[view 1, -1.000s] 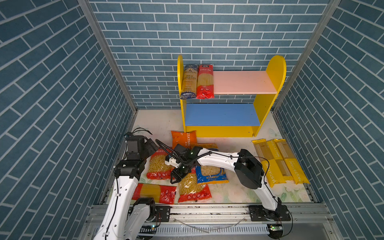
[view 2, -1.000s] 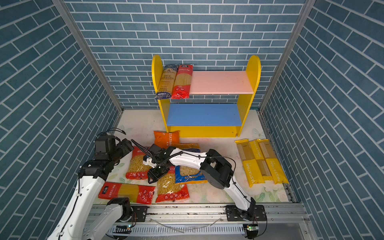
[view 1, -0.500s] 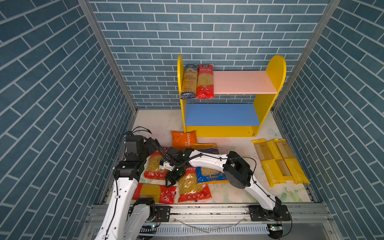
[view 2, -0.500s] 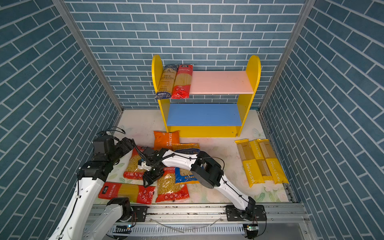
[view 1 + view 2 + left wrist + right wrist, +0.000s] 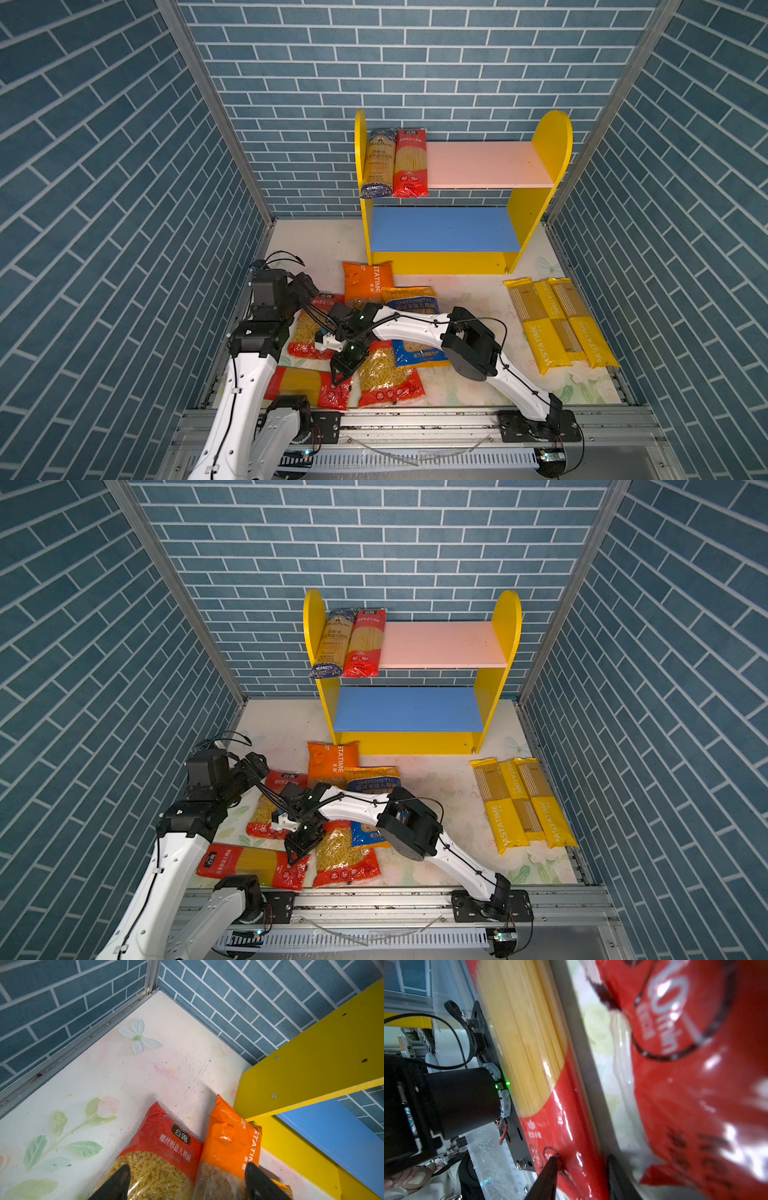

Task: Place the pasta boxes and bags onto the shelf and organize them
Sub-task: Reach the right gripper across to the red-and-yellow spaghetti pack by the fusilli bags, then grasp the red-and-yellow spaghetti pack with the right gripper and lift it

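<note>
in both top views your right gripper [image 5: 338, 376] [image 5: 296, 856] has slid off the middle bags toward the near edge. its tips now sit at the end of the red spaghetti pack [image 5: 299, 384], which lies flat at the near left. your left gripper [image 5: 309, 286] has stayed where it was. the shelf [image 5: 544, 166] holds a blue pack [image 5: 377, 166] and a red pack [image 5: 410, 164] on its pink board, as before.

left wrist view: the left gripper [image 5: 187, 1166] stands wide with nothing in it, above the red bag [image 5: 166, 1147] and the orange bag [image 5: 228, 1136].

right wrist view: the right gripper [image 5: 583, 1159] has narrowed around the end of the red spaghetti pack [image 5: 566, 1126]. you cannot tell whether it pinches the pack.
</note>
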{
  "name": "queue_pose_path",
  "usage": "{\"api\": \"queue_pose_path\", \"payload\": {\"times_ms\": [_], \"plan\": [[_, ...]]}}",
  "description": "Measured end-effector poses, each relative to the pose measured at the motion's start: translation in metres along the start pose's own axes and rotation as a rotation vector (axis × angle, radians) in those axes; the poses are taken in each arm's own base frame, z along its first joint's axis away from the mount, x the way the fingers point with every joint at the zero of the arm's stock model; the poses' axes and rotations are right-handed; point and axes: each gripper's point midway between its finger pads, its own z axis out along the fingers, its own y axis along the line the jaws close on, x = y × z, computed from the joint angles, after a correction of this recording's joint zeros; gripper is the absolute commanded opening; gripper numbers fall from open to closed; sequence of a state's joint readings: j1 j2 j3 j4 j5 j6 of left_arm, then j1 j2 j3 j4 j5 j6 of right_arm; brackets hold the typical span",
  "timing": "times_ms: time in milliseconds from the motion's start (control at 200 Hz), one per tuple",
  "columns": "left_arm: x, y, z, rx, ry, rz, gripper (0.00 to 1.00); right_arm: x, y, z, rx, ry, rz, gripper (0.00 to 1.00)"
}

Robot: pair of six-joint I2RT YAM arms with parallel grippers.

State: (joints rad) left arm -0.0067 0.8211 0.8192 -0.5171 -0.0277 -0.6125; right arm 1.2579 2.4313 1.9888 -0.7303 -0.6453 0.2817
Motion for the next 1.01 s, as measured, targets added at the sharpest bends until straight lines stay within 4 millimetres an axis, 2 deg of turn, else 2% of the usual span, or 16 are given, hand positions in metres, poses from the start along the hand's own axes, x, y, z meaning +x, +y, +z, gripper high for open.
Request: {"api": "queue_pose_path", "payload": {"times_ms": [90, 260, 435, 560, 750, 870, 1005], "plan": [[0.0, -0.001, 0.0, 0.003, 0.002, 0.0, 0.87, 0.001, 0.001, 0.001, 0.0, 0.002, -0.011, 0.21], [0.0, -0.001, -0.001, 0.005, -0.001, 0.0, 0.87, -0.001, 0.005, -0.004, -0.001, -0.008, -0.031, 0.1], [-0.01, -0.008, -0.008, 0.025, -0.024, -0.002, 0.86, -0.012, 0.016, -0.03, 0.01, -0.064, -0.048, 0.02], [-0.027, -0.021, -0.022, 0.072, -0.071, -0.007, 0.86, -0.022, 0.019, -0.066, 0.016, -0.132, -0.036, 0.0], [-0.042, -0.031, -0.036, 0.115, -0.125, -0.017, 0.85, -0.03, 0.012, -0.135, 0.055, -0.258, -0.011, 0.0], [-0.036, -0.029, -0.03, 0.106, -0.101, -0.018, 0.85, -0.017, -0.003, -0.173, 0.098, -0.319, 0.021, 0.0], [-0.018, -0.027, -0.017, 0.102, -0.036, -0.016, 0.85, 0.013, -0.031, -0.209, 0.158, -0.375, 0.094, 0.0]]}}
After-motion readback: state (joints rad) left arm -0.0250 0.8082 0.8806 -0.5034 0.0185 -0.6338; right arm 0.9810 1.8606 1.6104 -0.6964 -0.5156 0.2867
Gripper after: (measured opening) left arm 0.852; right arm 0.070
